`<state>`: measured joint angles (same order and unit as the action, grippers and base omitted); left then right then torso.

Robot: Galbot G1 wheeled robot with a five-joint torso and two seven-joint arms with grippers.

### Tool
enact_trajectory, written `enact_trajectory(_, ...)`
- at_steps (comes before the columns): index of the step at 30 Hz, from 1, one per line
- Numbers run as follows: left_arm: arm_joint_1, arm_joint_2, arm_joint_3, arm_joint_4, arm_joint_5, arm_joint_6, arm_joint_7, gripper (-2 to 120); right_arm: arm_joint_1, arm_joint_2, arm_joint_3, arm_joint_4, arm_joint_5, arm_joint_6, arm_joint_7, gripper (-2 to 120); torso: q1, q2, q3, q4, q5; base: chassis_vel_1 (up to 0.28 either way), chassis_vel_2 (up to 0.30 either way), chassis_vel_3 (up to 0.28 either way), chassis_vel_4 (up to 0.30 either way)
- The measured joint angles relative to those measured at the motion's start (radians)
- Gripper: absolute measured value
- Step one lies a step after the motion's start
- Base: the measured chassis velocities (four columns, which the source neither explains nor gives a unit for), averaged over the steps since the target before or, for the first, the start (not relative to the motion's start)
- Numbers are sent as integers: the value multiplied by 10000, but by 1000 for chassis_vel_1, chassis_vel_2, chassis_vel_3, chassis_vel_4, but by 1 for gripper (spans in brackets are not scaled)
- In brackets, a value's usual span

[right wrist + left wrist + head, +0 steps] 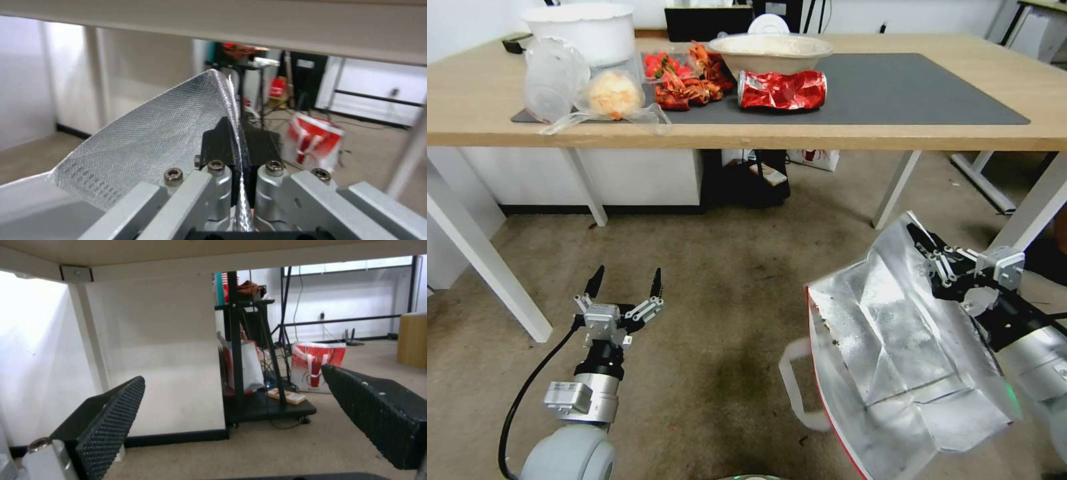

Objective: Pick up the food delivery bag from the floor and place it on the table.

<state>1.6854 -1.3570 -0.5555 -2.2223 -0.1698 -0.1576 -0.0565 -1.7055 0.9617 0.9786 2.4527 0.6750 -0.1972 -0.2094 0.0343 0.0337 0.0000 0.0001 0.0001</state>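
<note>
Right claw (928, 248) clamped on bag (894, 347) rim, bag off floor (714, 300); table (894, 137) placement left; left claw (625, 283) apart, idle.

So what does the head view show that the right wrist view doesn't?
Head view alone: the tabletop with its grey mat, a crushed red can, a bowl and food scraps, plus the left gripper, open and empty above the carpet. Right wrist view alone: the foil edge pinched between shut black fingers, and another red bag on the floor beyond. Both: the right gripper shut on the delivery bag, below table height.
</note>
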Motion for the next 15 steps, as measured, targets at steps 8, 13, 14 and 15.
enact_trajectory(8,-47,3,-238,72,-16,-149,438,100,-25,-1149,168,362,1186,126,-472,0,0,0,0,0,-2,0,0,0,0)
enact_trajectory(13,-110,-1,-280,159,54,-203,482,100,20,-1578,191,485,1768,198,-874,0,0,0,0,0,-3,0,0,0,0)
enact_trajectory(14,-117,-2,-293,171,70,-227,491,100,71,-1688,190,502,1907,208,-980,0,0,0,0,0,-1,0,0,0,0)
enact_trajectory(15,-119,-2,-298,172,83,-259,493,100,148,-1807,187,508,2060,216,-1073,0,0,0,0,0,-1,0,0,0,0)
